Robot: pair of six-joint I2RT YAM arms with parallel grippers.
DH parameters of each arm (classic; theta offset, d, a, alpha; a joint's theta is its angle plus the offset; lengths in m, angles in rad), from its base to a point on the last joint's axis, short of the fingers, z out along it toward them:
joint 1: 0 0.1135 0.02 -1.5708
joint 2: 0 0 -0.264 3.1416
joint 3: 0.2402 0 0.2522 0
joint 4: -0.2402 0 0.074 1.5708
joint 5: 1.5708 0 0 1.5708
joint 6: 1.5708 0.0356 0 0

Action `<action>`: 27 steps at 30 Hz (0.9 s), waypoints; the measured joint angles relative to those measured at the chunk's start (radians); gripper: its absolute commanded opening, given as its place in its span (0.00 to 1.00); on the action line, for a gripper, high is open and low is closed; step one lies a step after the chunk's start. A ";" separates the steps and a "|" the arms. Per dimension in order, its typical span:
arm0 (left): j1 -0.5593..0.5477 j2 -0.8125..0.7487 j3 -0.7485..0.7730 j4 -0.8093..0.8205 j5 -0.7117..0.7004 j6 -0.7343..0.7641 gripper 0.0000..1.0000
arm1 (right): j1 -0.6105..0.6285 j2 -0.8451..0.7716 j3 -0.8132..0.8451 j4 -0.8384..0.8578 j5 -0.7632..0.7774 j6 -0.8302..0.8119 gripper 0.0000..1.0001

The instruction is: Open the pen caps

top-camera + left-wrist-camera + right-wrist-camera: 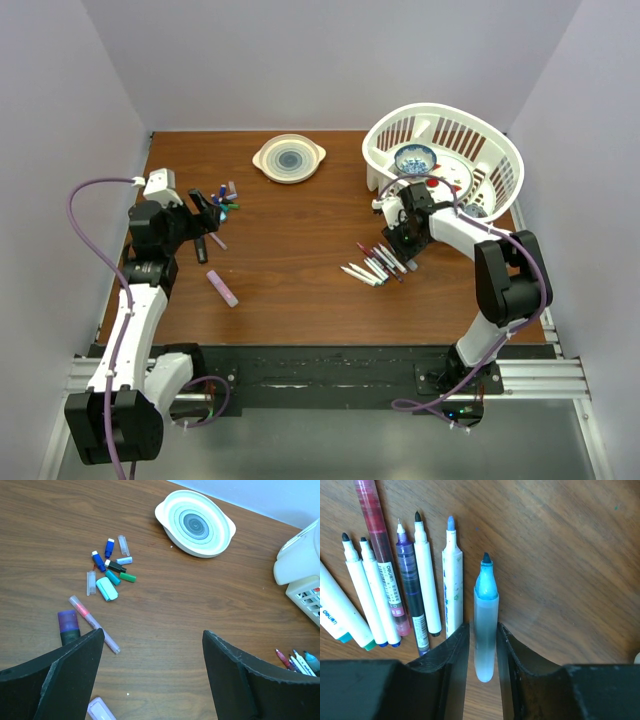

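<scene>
Lab test cell, plain white walls (pixel 330 60), wooden table (pixel 300 270), aluminium rail (pixel 545 372)

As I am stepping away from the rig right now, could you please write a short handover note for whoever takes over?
Left gripper: open, empty, hovering near the pile of pen caps on the table's left side.
Right gripper: letting go of a blue-tipped marker, uncapped, beside the row of pens.
Done: every pen in that row whose tip shows is uncapped.
Left: the purple marker and pink pen near the caps look possibly capped, so check them. The blue-tipped marker is already down on the table.
</scene>
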State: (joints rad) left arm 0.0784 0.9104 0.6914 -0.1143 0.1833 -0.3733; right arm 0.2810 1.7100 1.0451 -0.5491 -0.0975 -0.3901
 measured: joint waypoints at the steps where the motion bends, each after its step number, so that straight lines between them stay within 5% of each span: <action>1: 0.000 0.002 0.000 0.000 0.001 0.000 0.89 | 0.000 0.000 0.002 -0.002 -0.001 0.000 0.32; 4: 0.000 0.008 -0.001 0.000 0.008 -0.001 0.98 | 0.000 -0.003 0.006 -0.009 -0.003 0.000 0.33; 10: 0.000 0.042 -0.045 -0.001 0.032 -0.059 0.96 | -0.001 -0.075 0.008 -0.040 -0.052 -0.018 0.38; 21: 0.000 0.138 -0.047 -0.224 0.033 -0.225 0.87 | -0.001 -0.248 0.032 -0.100 -0.348 -0.105 0.39; 27: -0.003 0.138 -0.046 -0.347 -0.039 -0.295 0.72 | 0.000 -0.279 0.032 -0.127 -0.469 -0.135 0.39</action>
State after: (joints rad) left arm 0.0750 1.0485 0.6453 -0.4610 0.1440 -0.6685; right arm 0.2806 1.4311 1.0775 -0.6765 -0.5667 -0.5255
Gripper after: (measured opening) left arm 0.804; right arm 0.386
